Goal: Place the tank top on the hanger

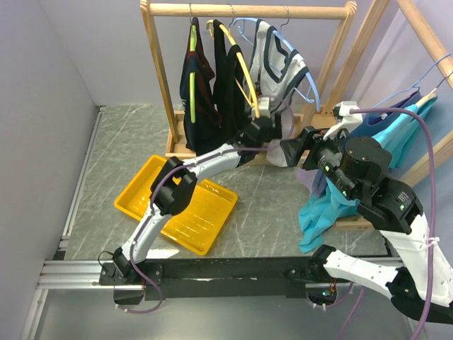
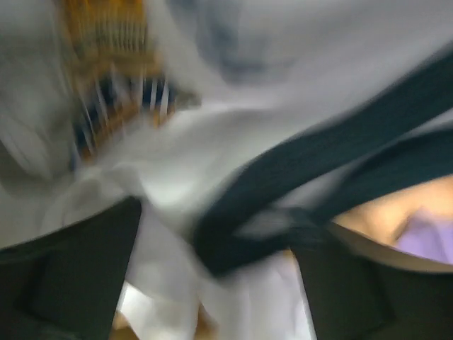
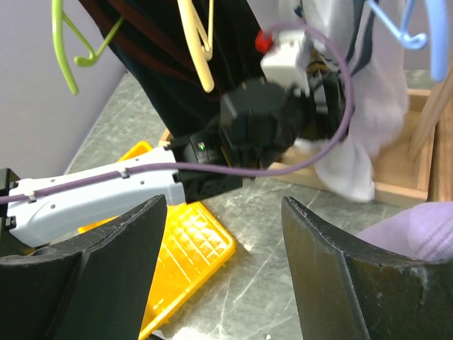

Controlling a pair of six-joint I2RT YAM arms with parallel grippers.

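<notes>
The tray lies at 8 o'clock on the counter, clear of the work. Above it the left arm reaches toward 12 o'clock and puts the left claw against the lower body of the tank top. The tank top hangs on the hanger from the rail at 1 o'clock, just right of two dark garments. The wrist view is blurred, but the claw's fingers stand far apart. White cloth and a navy trim band lie loose between them, so it reads as open with nothing pinched. At 3 o'clock the right claw sits near the hem, jaws spread and empty.

The garment looks hung, so the step is probably a clean let-go. The left claw should draw straight back toward 7 o'clock, slowly, so that no finger snags the trim band and drags a strap off the hanger. Whether both straps sit squarely on the hanger cannot be told from here. If one slides, the right claw is well placed to lift it. The light jersey and thin hanger will likely swing, so a pause before judging the hang is wise.
</notes>
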